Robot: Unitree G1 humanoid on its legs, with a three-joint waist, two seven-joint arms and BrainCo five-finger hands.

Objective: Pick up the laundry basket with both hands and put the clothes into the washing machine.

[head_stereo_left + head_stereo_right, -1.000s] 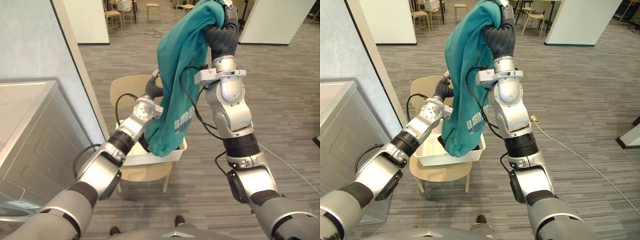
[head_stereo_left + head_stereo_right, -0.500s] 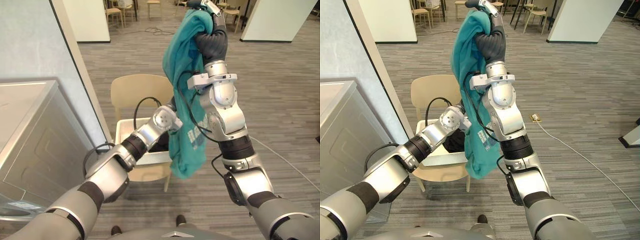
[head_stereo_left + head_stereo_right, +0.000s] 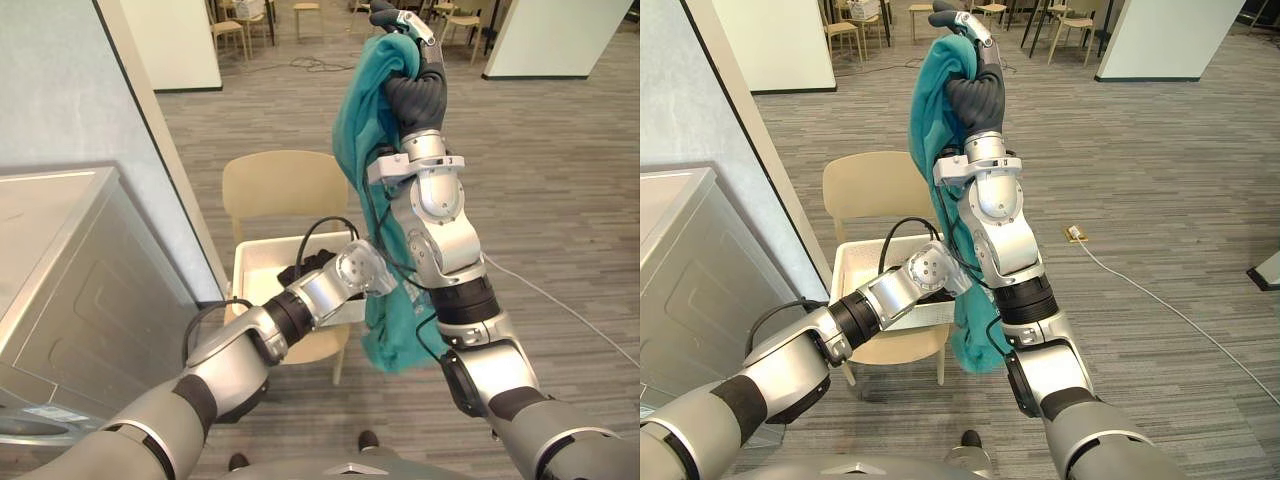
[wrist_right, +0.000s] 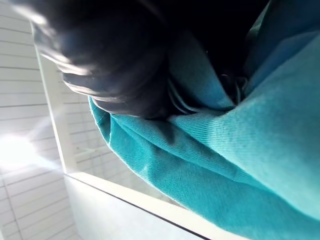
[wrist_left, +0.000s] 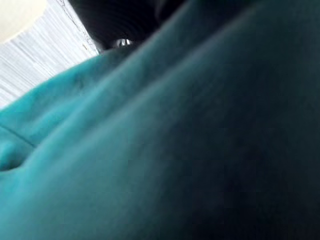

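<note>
Left eye view: a teal garment [image 3: 372, 150] hangs from the raised right hand [image 3: 405, 45], with the washing machine [image 3: 60, 260] near left.
Nearest is the machine. The left hand [image 5: 117, 17] presses into the garment's lower half; its grip cannot be told. Beyond, a white laundry basket [image 3: 250, 272] sits on a chair [image 3: 275, 185]. The right hand's fingers clench the garment's top, so its long axis hangs vertical.

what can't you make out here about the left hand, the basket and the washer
- left hand: fingers hidden behind the teal garment in both eye views, and by the same cloth up close in the left wrist view.
- laundry basket: the left arm covers part of the inside; beyond one dark garment, contents unclear.
- washing machine: cut off by the eye views' left edge; whether its door is open cannot be told.
</note>
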